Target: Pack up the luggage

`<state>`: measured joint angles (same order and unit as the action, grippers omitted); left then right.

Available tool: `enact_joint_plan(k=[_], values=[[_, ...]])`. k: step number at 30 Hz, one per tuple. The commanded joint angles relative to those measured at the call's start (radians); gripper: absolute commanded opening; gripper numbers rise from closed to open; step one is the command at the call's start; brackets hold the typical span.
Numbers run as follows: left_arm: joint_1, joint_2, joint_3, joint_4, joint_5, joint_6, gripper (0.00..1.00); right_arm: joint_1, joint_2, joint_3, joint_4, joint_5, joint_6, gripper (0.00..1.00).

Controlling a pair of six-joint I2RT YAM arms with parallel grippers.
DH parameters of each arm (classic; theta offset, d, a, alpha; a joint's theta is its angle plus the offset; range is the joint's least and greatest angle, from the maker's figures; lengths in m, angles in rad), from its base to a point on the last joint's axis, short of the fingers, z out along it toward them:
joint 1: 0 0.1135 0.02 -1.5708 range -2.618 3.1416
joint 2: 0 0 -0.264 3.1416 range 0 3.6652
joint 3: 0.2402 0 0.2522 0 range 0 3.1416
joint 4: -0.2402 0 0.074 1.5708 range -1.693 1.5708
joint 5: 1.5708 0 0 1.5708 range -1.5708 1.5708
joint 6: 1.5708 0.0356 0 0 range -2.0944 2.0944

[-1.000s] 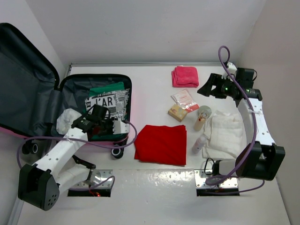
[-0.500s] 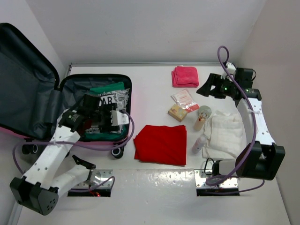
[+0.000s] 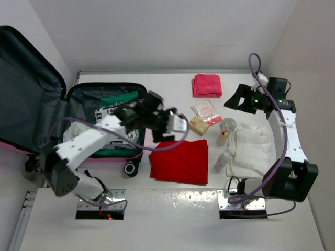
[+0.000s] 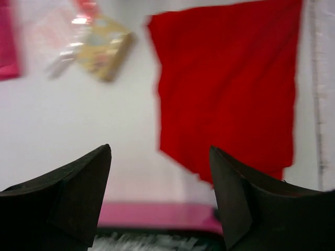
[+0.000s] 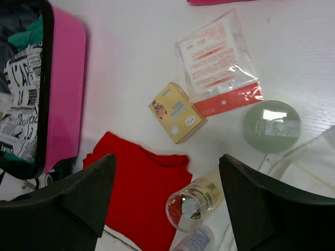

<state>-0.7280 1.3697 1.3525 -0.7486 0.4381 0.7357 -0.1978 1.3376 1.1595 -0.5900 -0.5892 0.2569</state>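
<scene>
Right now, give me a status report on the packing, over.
Left gripper open, empty, near folded red cloth. Right gripper open, empty. Bright pink hard-shell suitcase open, partly packed. Nothing blocking.

The left pincer [image 4: 159, 150] has black fingers [image 4: 68, 193] that look like dull plastic. In front of it lies a red cloth [image 4: 230, 89], soft and not shiny. To the left of it, the luggage [image 5: 65, 94] has a hard pink shell, smooth and a bit shiny. Its lining [image 3: 31, 99] is dark grey cloth. Under the right pincer [image 5: 167, 157] sit a yellow cardboard box [image 5: 178, 119], a see-through crinkly plastic packet [image 5: 219, 57] and a bottle [image 5: 191, 205] with a shiny top. The table [image 5: 131, 47] is white, smooth and a little glossy.
</scene>
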Motion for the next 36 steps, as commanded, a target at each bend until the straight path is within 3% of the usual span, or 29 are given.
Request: enact_joint_plan(k=[1,5,13,18,26,28,29,32,36], values=[[-0.156,0.074,-0.081,0.046,-0.044,-0.078,0.78,-0.060,-0.054,0.005,-0.027,-0.017,0.021,0.79],[-0.246,0.195,-0.170,0.118,-0.116,-0.067,0.76,-0.143,-0.069,0.028,-0.096,-0.038,-0.014,0.79],[-0.283,0.402,-0.191,0.320,-0.246,-0.107,0.79,-0.219,-0.087,0.029,-0.152,-0.076,-0.088,0.79],[-0.292,0.494,-0.132,0.341,-0.234,-0.107,0.79,-0.226,-0.121,0.005,-0.163,-0.081,-0.125,0.79],[-0.314,0.627,-0.165,0.404,-0.231,-0.124,0.77,-0.246,-0.132,0.016,-0.185,-0.087,-0.169,0.79],[-0.314,0.658,-0.165,0.404,-0.202,-0.111,0.67,-0.250,-0.132,0.020,-0.191,-0.087,-0.179,0.79],[-0.314,0.658,-0.165,0.393,-0.172,-0.111,0.56,-0.252,-0.130,0.022,-0.189,-0.086,-0.183,0.79],[-0.301,0.696,-0.132,0.359,-0.141,-0.111,0.43,-0.253,-0.129,0.028,-0.191,-0.087,-0.182,0.79],[-0.281,0.718,-0.109,0.341,-0.141,-0.133,0.09,-0.252,-0.123,0.035,-0.172,-0.092,-0.163,0.79]])
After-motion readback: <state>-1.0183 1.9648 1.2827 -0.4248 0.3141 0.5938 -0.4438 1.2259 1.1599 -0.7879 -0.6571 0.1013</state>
